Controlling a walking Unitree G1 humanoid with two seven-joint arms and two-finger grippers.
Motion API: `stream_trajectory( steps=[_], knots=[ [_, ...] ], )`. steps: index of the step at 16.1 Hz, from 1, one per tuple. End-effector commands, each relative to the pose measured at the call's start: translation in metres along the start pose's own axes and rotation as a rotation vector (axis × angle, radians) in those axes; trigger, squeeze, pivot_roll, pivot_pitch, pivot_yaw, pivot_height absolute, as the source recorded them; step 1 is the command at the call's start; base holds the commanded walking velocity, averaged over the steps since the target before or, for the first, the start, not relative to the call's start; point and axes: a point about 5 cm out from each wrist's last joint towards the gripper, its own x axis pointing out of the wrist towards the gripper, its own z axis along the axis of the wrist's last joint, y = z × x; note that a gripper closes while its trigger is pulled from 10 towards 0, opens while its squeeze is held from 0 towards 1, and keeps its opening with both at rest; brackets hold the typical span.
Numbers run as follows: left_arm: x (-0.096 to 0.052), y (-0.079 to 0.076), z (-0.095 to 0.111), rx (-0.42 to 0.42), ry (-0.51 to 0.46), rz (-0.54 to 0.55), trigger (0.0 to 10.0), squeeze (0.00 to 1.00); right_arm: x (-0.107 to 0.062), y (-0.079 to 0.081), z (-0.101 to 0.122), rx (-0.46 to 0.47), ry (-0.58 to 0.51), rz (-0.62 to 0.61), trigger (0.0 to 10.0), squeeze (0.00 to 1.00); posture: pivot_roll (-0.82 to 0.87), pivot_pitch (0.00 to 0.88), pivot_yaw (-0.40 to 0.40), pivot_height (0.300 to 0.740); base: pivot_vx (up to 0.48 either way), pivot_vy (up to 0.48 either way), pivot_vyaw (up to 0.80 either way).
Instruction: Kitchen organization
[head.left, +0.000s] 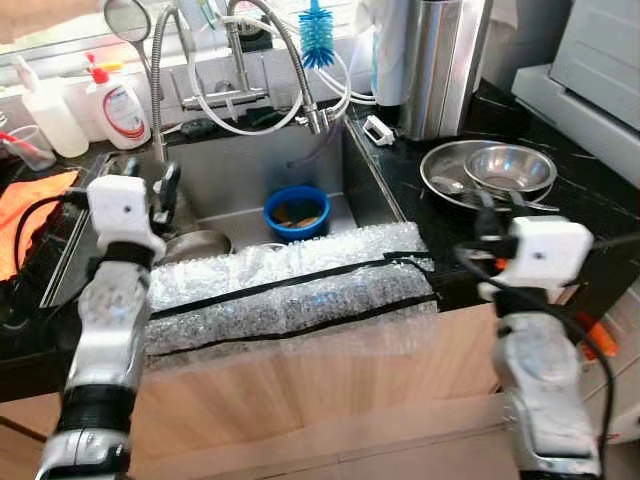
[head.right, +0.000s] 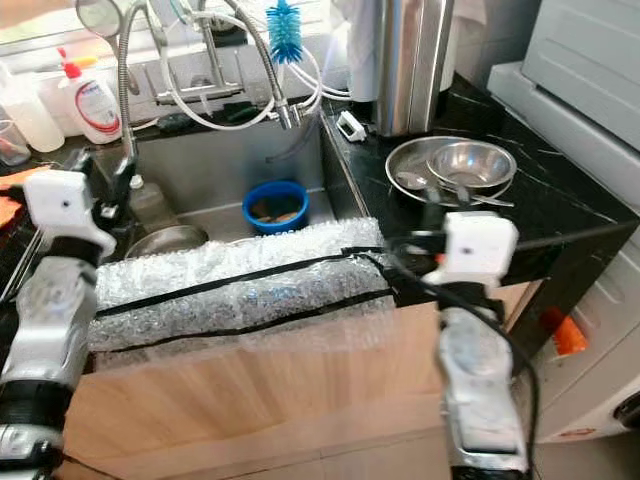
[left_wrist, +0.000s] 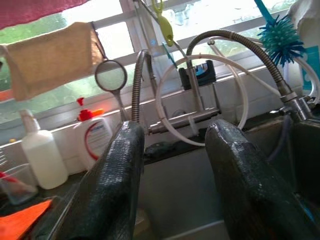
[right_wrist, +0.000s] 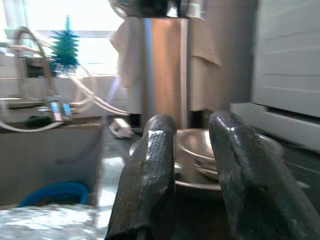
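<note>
Blue bowl (head.left: 297, 212) in steel sink (head.left: 240, 175)

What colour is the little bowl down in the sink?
The bowl is blue, with something brownish inside. It shows best in the left eye view.

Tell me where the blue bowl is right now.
The blue bowl sits inside the sink, near its right wall, below the faucet hose and behind the bubble wrap covering the front edge.
</note>
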Motion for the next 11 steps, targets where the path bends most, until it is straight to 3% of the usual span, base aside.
stream_trajectory(
  steps=[1, 2, 3, 5, 8, 9, 10, 11],
  knots=[
    [-0.002, 0.004, 0.001, 0.026, 0.009, 0.012, 10.0, 0.00, -0.002, -0.008, 0.000, 0.011, 0.013, -0.038, 10.0, 0.00, -0.18, 0.000, 0.096, 0.740, 0.000, 0.000, 0.00],
    [-0.003, 0.003, 0.000, 0.022, 0.015, 0.020, 10.0, 0.00, -0.002, -0.017, 0.000, 0.036, 0.021, -0.085, 10.0, 0.00, -0.18, 0.000, 0.090, 0.740, 0.000, 0.000, 0.00],
    [-0.003, 0.001, 0.000, 0.019, 0.016, 0.020, 10.0, 0.00, 0.000, -0.024, 0.001, 0.053, 0.021, -0.124, 10.0, 1.00, -0.19, 0.000, 0.091, 0.740, 0.000, 0.000, 0.00],
    [-0.003, -0.003, 0.000, 0.011, 0.022, 0.018, 10.0, 0.00, 0.002, -0.028, 0.001, 0.068, 0.025, -0.138, 10.0, 1.00, -0.19, 0.000, 0.093, 0.740, 0.000, 0.000, 0.00],
    [-0.001, -0.014, 0.001, -0.001, 0.032, -0.012, 10.0, 0.00, 0.008, -0.046, 0.000, 0.151, 0.036, -0.312, 10.0, 1.00, -0.20, 0.000, 0.098, 0.740, 0.000, 0.000, 0.00],
    [0.000, -0.017, 0.002, 0.001, 0.030, -0.028, 10.0, 0.00, 0.013, -0.050, -0.003, 0.219, 0.055, -0.347, 10.0, 1.00, -0.19, 0.000, 0.099, 0.740, 0.000, 0.000, 0.00],
    [0.000, -0.017, 0.002, 0.001, 0.030, -0.028, 10.0, 0.00, 0.013, -0.050, -0.003, 0.219, 0.055, -0.347, 10.0, 1.00, -0.19, 0.000, 0.099, 0.740, 0.000, 0.000, 0.00],
    [0.000, -0.020, 0.002, 0.011, 0.029, -0.043, 10.0, 0.00, 0.022, -0.050, -0.002, 0.302, 0.057, -0.342, 10.0, 1.00, -0.19, 0.000, 0.099, 0.740, 0.000, 0.000, 0.00]
  ],
)
